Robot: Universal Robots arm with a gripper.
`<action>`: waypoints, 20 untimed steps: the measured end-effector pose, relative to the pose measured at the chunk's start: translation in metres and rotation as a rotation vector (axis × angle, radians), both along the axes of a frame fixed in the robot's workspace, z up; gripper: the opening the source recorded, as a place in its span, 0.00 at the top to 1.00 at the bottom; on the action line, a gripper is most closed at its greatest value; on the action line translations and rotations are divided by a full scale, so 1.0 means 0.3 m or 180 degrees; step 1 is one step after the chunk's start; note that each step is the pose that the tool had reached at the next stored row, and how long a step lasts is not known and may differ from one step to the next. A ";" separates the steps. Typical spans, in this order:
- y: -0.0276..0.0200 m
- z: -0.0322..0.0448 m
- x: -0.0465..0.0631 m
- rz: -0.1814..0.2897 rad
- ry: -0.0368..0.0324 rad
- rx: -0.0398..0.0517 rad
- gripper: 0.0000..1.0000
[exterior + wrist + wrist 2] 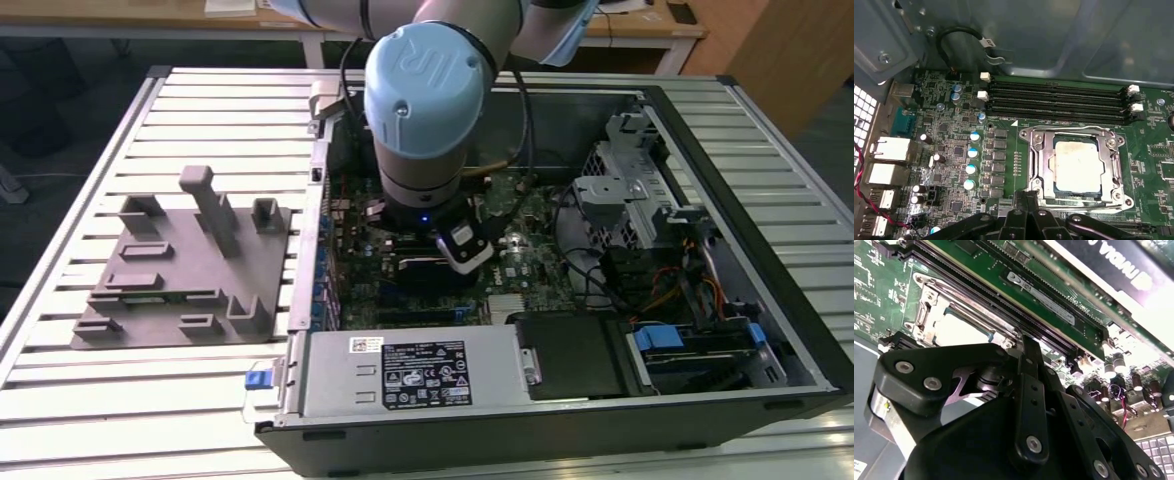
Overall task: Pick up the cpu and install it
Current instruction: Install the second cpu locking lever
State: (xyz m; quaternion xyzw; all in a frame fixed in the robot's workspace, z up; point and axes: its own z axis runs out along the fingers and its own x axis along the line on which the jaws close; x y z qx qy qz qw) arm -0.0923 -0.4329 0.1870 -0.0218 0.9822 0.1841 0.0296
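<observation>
We see the cpu (1077, 167) seated in its socket (1036, 165) mid-motherboard, the gripper (1026, 200) hovering just beside it; the claw is closed.

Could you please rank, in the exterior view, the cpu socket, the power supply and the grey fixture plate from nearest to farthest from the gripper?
1. cpu socket, directly under the gripper.
2. power supply, along the case's front edge.
3. grey fixture plate, outside the case on the exterior view's left.

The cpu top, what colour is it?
Silvery white on the cpu, with smudgy tan patches, best in the first wrist view.
</observation>
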 end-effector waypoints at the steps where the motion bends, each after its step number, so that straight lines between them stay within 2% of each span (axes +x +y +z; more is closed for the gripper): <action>1: 0.000 -0.002 -0.001 0.0000 -0.0002 0.0001 0.89; 6: 0.000 -0.008 -0.003 0.0000 -0.0010 0.0005 0.89; 20: 0.001 -0.010 -0.004 0.0000 -0.0011 0.0005 0.89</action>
